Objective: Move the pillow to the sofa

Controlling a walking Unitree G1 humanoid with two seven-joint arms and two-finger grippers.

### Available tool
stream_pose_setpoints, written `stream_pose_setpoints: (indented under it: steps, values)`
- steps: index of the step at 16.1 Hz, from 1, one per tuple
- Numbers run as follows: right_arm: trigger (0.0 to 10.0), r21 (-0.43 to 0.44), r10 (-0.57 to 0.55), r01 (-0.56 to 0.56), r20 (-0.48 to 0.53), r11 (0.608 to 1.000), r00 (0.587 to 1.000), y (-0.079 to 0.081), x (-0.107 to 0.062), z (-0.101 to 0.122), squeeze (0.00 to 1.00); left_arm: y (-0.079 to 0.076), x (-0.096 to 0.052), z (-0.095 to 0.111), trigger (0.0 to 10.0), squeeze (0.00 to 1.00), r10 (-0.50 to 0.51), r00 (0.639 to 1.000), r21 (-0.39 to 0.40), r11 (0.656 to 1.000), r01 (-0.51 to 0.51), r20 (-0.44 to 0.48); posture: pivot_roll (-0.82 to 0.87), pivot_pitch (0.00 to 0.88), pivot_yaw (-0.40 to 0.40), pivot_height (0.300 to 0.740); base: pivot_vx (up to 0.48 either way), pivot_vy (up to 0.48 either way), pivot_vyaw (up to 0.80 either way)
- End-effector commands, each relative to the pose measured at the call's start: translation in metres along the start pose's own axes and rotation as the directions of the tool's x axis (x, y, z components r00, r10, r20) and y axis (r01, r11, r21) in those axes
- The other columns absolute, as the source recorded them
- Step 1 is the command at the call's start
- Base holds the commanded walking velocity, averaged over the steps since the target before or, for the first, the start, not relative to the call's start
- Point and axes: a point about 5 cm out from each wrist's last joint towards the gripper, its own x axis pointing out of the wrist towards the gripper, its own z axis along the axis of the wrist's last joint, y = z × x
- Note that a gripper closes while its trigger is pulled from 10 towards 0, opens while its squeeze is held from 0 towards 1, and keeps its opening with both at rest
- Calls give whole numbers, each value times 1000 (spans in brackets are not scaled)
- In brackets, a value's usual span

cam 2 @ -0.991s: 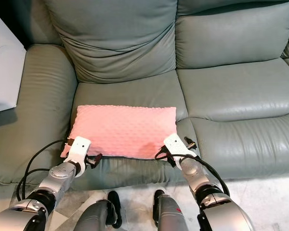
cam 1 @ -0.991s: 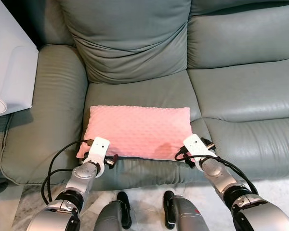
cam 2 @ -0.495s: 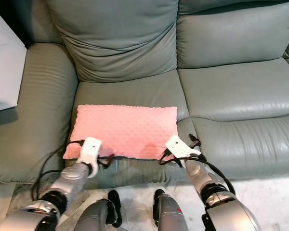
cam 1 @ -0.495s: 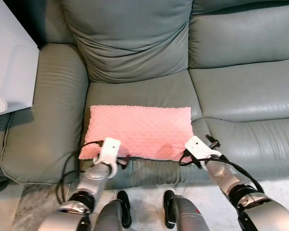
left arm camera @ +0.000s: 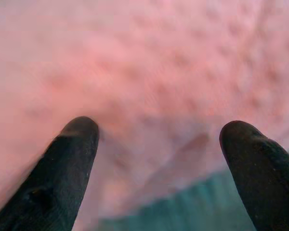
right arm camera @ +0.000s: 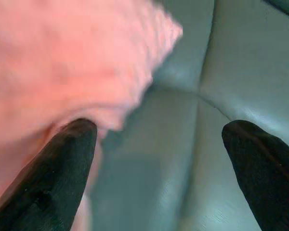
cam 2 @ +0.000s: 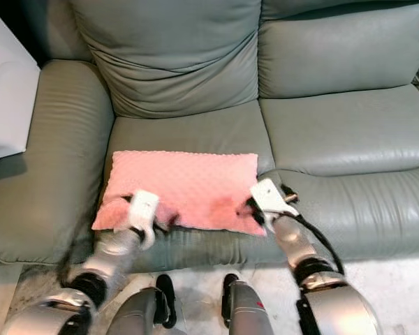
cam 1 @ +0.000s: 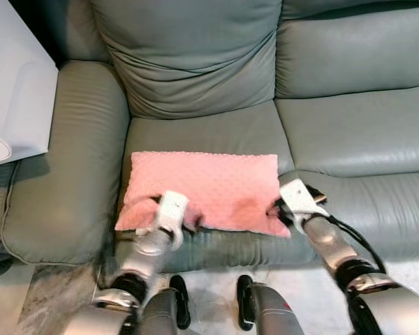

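The pillow [cam 1: 204, 188] lies long-side across the sofa [cam 1: 349, 132] seat. The left gripper [left arm camera: 156, 159] and right gripper [right arm camera: 159, 163] flank its near corners, jaws apart.

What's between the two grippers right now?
The front edge of the pink pillow spans the stretch between the left gripper and right gripper, lying on the sofa seat, in the left eye view.

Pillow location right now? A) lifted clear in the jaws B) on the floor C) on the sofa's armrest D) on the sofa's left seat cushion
D: the pink pillow lies flat on the sofa's left seat cushion, with the left gripper and right gripper open at its front edge.
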Motion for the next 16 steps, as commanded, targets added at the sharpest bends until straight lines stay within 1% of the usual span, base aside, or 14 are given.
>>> stream_pose_setpoints:
  steps: [1,2,3,4,6,7,9,10,11,12,13,14,15,16]
  values:
    - [10000,83,14,-16,28,996,1000,8,-3,-2,0,12,-9,-12,10000,0,30,999,-8,1000,-30,-11,37,336,95,740,0,0,0]
    - [10000,248,-22,-6,112,969,993,16,-5,9,0,33,-18,-9,10000,0,73,997,-1,997,-73,28,33,326,98,740,0,0,0]
    - [10000,279,-33,-7,139,960,990,19,-6,13,0,38,-21,-9,10000,0,85,996,-3,996,-85,35,33,324,99,740,0,0,0]
    - [10000,322,-65,-15,238,947,969,34,-21,33,0,49,-33,-8,10000,0,98,993,4,995,-99,71,29,316,100,740,0,0,0]
    - [10000,331,-82,-5,249,944,965,38,-27,37,0,50,-37,-7,10000,0,97,992,8,995,-98,84,26,310,98,740,0,0,0]
    - [10000,340,-132,42,247,939,960,40,-36,41,0,49,-42,-8,10000,0,95,991,2,995,-95,96,22,296,94,740,0,0,0]
    - [10000,317,-162,74,262,946,951,41,-41,46,0,47,-46,-7,10000,0,103,989,-6,995,-103,106,23,284,90,740,0,0,0]
    - [10000,329,-150,50,288,943,946,44,-43,54,0,47,-49,-6,10000,0,110,988,-9,994,-110,108,26,276,89,740,0,0,0]
    - [10000,389,-100,-31,312,921,945,53,-47,66,0,50,-53,-4,10000,0,126,986,-11,992,-125,112,27,270,88,740,0,0,0]
    - [10000,460,-46,-107,310,881,950,63,-50,73,0,54,-58,-4,10000,0,140,984,-7,990,-140,112,27,264,87,740,0,0,0]
    - [10000,526,33,-180,275,831,961,75,-52,73,0,58,-62,-5,10000,0,151,983,2,988,-152,104,28,259,86,740,0,0,0]
    - [10000,604,95,-229,245,764,965,85,-54,69,0,63,-70,-10,10000,0,171,982,12,985,-173,82,31,257,85,740,0,0,0]
    - [10000,627,185,-273,204,730,961,97,-56,58,0,68,-77,-17,10000,0,185,981,8,983,-186,52,36,255,87,740,0,0,0]
    - [10000,653,246,-308,187,692,951,103,-57,48,0,71,-84,-22,10000,0,191,981,-17,981,-191,32,38,255,89,740,0,0,0]
